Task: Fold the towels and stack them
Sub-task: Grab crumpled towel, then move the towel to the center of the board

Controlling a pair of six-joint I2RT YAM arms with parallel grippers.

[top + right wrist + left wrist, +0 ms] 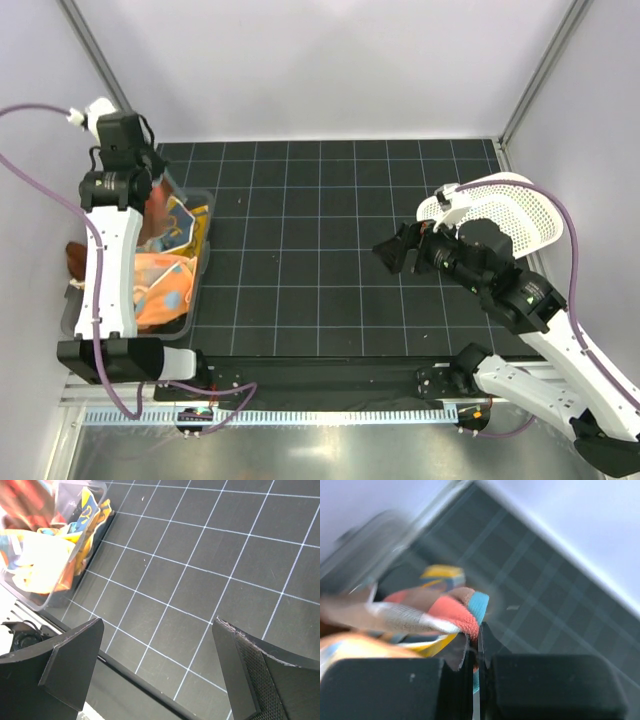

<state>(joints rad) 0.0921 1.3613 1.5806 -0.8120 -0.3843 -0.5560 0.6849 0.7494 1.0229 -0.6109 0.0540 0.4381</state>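
Left hand [479,647] pinches red-orange towel [452,616], visible from its wrist and from above; right hand [156,627] agape

Bin [201,268] left, basket [522,205] right
The towels [163,288] are lying in the bin; the basket is standing well apart.

Blurred towels [454,614] in left wrist view; white basket [527,205] partly behind right arm [528,300].

crumpled orange towels [160,285] in clear bin [200,262]
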